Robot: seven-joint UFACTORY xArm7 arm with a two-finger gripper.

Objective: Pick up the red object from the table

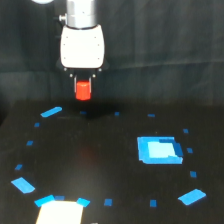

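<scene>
The red object (pixel 83 90), a small stubby red-orange cylinder, hangs just under my white gripper housing (pixel 82 46) at the upper left of the exterior view. My gripper (pixel 83 86) is shut on it, with dark fingers on either side of its top. The object is lifted well above the black table (pixel 100 165), with a faint reddish reflection on the surface below it.
A bright blue rectangle (pixel 159 149) lies on the table at the exterior view's right. Small blue tape marks ring the surface, such as one behind the gripper (pixel 51 112) and one at the front right (pixel 192 196). A pale patch (pixel 59 212) sits at the bottom edge.
</scene>
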